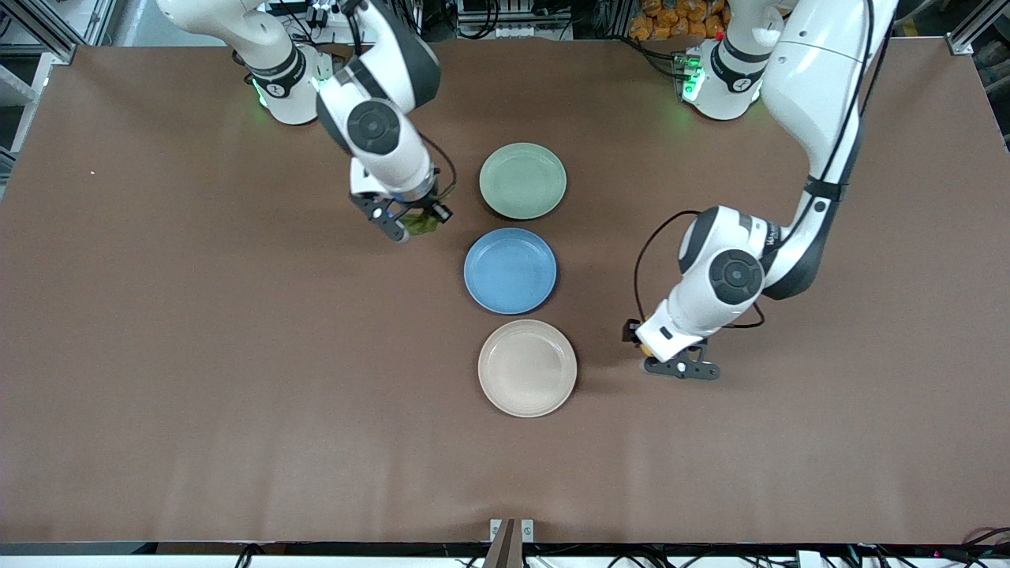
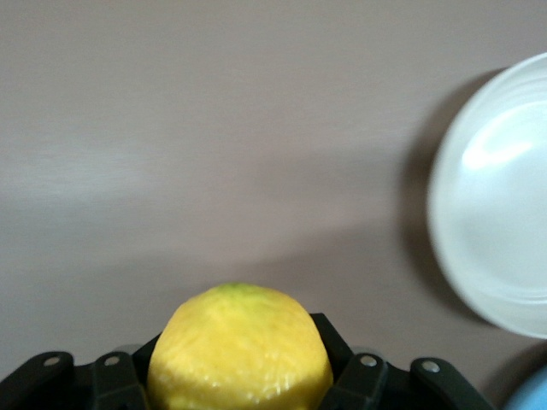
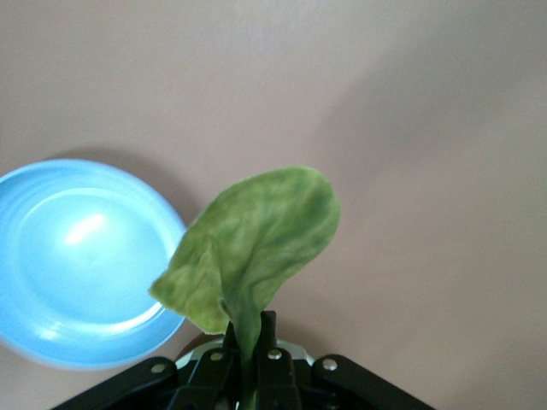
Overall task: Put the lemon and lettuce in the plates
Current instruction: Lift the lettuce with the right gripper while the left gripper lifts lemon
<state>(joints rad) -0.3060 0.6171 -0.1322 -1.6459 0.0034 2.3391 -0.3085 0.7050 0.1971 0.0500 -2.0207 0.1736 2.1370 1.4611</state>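
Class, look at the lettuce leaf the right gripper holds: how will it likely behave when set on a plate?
Pinched by its stem in the right gripper, the lettuce curls and droops, so it is probably floppy. It looks thin, likely light, and may settle unevenly or cling when released.

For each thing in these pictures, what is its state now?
lemon: held in the left gripper, above bare table.
lettuce: held by its stem in the right gripper, above bare table.
green plate: empty.
blue plate: empty.
cream plate: empty.
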